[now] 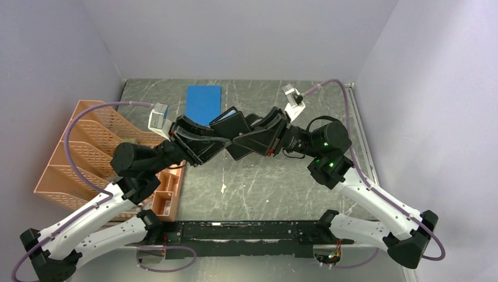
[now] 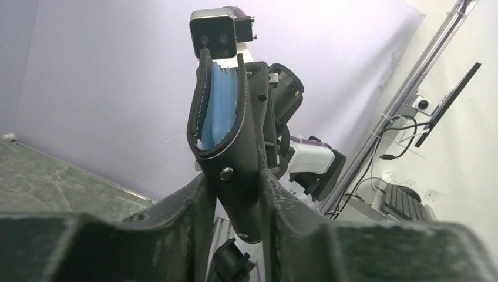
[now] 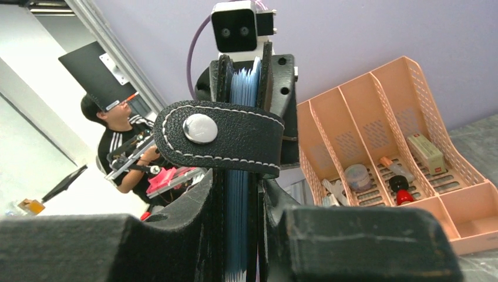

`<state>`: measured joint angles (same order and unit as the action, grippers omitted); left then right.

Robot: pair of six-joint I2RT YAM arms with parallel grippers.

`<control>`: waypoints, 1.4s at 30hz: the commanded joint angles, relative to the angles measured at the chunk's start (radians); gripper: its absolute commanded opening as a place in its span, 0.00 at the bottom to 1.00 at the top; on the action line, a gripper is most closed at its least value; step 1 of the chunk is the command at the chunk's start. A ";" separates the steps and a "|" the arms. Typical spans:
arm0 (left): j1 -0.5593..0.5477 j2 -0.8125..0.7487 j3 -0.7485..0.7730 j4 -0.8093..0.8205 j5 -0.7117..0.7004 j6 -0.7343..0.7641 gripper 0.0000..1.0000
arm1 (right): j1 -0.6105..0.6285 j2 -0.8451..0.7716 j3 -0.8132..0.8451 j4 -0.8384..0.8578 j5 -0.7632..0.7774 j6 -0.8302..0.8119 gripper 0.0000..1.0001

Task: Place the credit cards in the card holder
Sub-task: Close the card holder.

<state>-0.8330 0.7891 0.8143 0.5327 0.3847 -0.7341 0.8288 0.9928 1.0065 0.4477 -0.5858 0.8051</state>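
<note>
From the top camera the card holder [image 1: 230, 124] is only a dark slab in mid-air above the middle of the bench [image 1: 264, 188], where the two grippers meet. The wrist cameras give more detail. The left wrist view shows it upright and slightly open at the top, with bluish pockets and a pale sliver low in the fold; I cannot tell whether that sliver is a card. A snap stud [image 2: 226, 173] sits on its outer face. The right wrist view shows the snap tab [image 3: 220, 138] sticking out unfastened across the open edge. The left gripper [image 2: 235, 176] presses against both sides of the card holder's lower part, and the right gripper [image 3: 238, 182] pinches it from the opposite side. The bench is grey marbled stone between pale lilac walls. A blue sheet [image 1: 204, 103] lies flat at the back, and an orange mesh file rack [image 1: 88, 153] stands at the left with small items in its bays. Both arms reach inward with elbows out and wrists level, facing each other.
</note>
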 commanded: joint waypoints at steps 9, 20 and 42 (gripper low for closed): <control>0.002 -0.031 -0.012 0.042 -0.056 0.000 0.05 | 0.003 -0.064 0.018 -0.093 0.033 -0.087 0.50; 0.002 -0.051 0.009 -0.026 0.054 -0.006 0.05 | 0.004 -0.144 0.233 -0.637 0.177 -0.475 0.71; 0.002 0.004 0.194 0.018 0.203 -0.036 0.05 | 0.003 -0.253 0.088 -0.461 -0.103 -0.311 0.90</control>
<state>-0.8330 0.7921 0.9321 0.5270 0.5392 -0.7906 0.8288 0.7456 1.1637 -0.0921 -0.6361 0.4133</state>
